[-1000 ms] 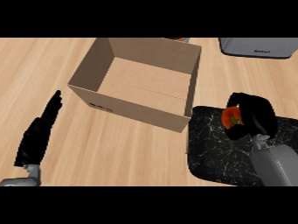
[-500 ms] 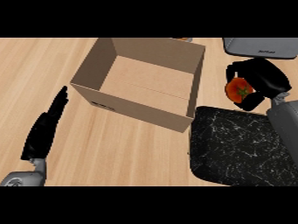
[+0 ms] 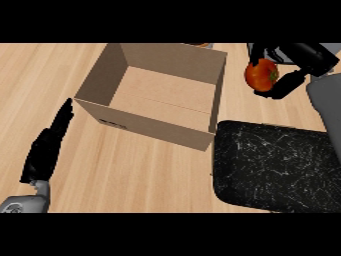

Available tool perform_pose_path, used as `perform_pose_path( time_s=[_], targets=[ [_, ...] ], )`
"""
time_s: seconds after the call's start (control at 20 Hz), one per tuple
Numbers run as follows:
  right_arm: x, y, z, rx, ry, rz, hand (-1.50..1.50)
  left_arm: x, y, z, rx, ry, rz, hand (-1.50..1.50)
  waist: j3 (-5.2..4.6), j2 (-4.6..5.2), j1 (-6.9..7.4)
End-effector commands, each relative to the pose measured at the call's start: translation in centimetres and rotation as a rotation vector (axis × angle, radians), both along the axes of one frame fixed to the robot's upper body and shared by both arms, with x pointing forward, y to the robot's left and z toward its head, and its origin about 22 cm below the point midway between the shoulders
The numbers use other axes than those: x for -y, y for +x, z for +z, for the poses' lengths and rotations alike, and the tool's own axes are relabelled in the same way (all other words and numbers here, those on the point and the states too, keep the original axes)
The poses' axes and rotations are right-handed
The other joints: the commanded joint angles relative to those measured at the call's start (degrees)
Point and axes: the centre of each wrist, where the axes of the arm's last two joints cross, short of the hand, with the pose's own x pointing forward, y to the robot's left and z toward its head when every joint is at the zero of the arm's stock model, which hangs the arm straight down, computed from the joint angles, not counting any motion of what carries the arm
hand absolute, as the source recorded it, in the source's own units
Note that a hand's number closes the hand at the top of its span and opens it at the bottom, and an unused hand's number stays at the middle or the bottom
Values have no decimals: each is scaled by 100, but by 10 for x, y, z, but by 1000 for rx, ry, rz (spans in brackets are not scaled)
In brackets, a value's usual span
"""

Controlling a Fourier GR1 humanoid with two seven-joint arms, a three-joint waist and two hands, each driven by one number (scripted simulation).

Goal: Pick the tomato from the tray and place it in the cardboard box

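Red tomato [image 3: 261,75] is up off the dark speckled tray [image 3: 284,167], my right robot hand [image 3: 295,67] curled round it, hanging above the wooden desk [image 3: 129,170] just right of the open cardboard box [image 3: 154,92]. I'm in the carry step, so next I'd say I need to swing it left over the box's near right wall, get it above the bare floor inside, then uncurl the fingers. My left robot hand [image 3: 47,147] rests at lower left, fingers straight, beside the box.
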Motion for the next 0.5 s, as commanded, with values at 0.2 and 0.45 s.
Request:
perform_pose_path(
  time_s=[0.2, 0.45],
  targets=[
    [-61, 30, 51, -36, 155, 234, 150, -8, -17, -14, -17, 12, 29, 0, -14, -65, -172],
    [-104, 36, 56, -64, 132, 228, 150, -3, -11, 0, -19, 13, 50, 0, -14, -79, -242]
  ],
)
